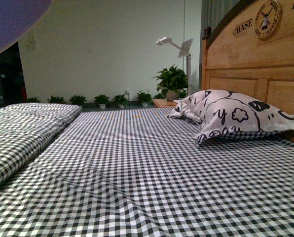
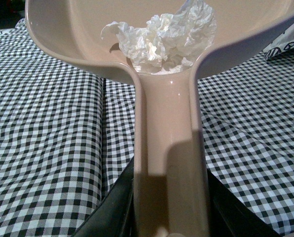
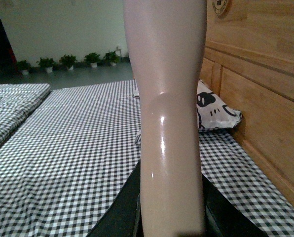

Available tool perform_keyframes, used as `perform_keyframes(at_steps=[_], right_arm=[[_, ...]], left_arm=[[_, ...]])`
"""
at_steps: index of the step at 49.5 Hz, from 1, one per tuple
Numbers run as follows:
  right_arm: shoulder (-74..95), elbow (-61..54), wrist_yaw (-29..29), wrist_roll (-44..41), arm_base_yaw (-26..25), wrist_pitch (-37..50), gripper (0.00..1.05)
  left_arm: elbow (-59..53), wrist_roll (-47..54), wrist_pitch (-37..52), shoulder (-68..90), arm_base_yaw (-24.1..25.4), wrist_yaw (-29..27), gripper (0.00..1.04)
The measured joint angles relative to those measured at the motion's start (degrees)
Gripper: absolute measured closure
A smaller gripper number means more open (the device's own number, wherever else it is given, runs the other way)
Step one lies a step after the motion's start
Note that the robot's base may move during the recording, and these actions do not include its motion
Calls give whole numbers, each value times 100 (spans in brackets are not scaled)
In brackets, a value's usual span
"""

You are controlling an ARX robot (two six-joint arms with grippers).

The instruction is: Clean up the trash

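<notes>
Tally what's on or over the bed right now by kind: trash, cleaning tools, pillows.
Trash wads: 1, the crumpled paper lying in the dustpan
Cleaning tools: 2, the dustpan and a beige handled tool in the right gripper; its head is out of view
Pillows: 1, patterned pillow
Total: 4

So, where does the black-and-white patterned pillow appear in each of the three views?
Front view: the black-and-white patterned pillow lies right of centre, against the wooden headboard.
Left wrist view: only a corner shows at the right edge, behind the beige plastic dustpan.
Right wrist view: it is partly hidden behind a beige handle.
Shared landmark: the black-and-white checked bedsheet.
</notes>
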Motion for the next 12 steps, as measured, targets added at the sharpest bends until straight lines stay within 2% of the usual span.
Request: perform_keyframes(at_steps=[12], right_arm=[[0, 0, 0, 0, 0, 0, 86]], left_arm=[[0, 0, 0, 0, 0, 0, 78]])
